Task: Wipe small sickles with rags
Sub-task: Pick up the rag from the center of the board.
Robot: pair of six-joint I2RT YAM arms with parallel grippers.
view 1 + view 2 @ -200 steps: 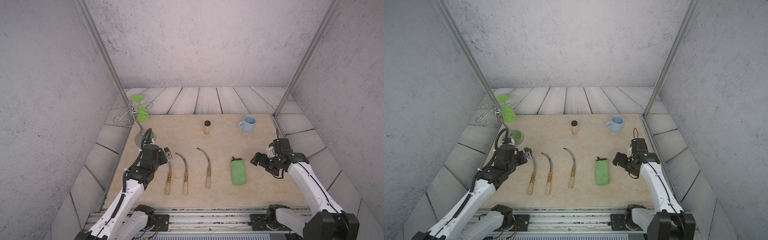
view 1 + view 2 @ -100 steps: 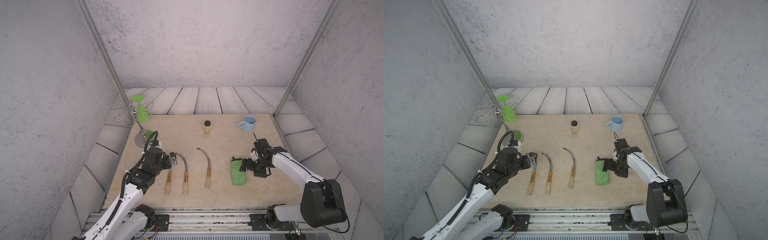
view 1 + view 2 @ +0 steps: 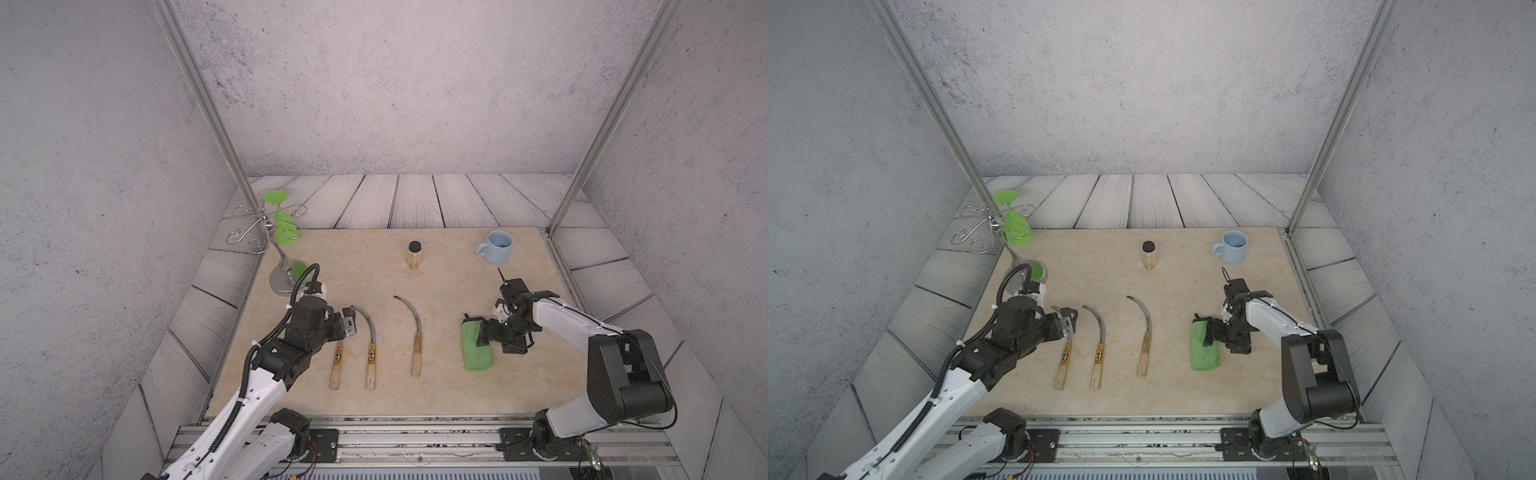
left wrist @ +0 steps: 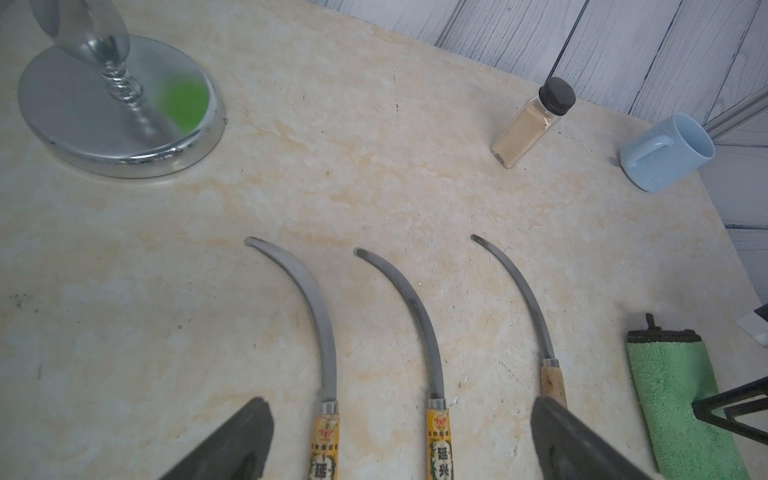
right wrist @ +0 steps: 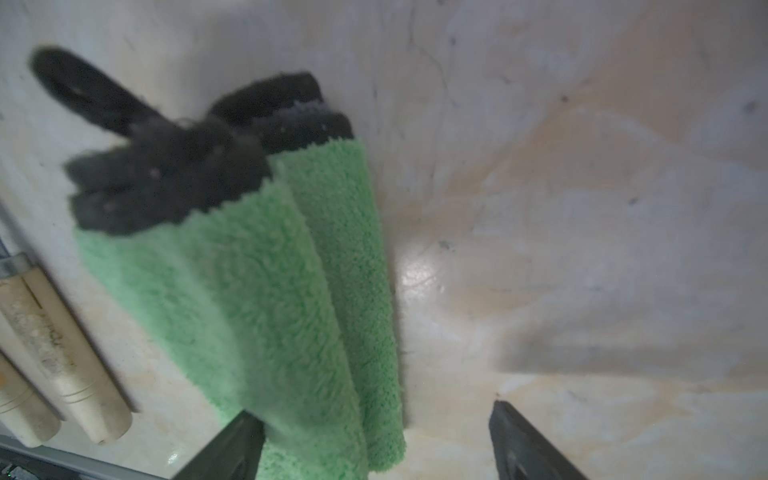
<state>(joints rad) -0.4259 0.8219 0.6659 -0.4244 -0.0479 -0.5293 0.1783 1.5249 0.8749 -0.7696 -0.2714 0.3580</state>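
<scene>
Since the right pincer (image 5: 374, 415) swung in, it hangs wide over the rag (image 3: 476, 359).

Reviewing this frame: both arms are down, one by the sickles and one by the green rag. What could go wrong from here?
1. In the right wrist view the rag sits off-centre in the open right end effector, crowding one side. Closing may pinch only a loose fold.
2. The open left end effector spans two labelled handles, those of the left sickle and the middle sickle. It may catch both or knock one askew.
</scene>
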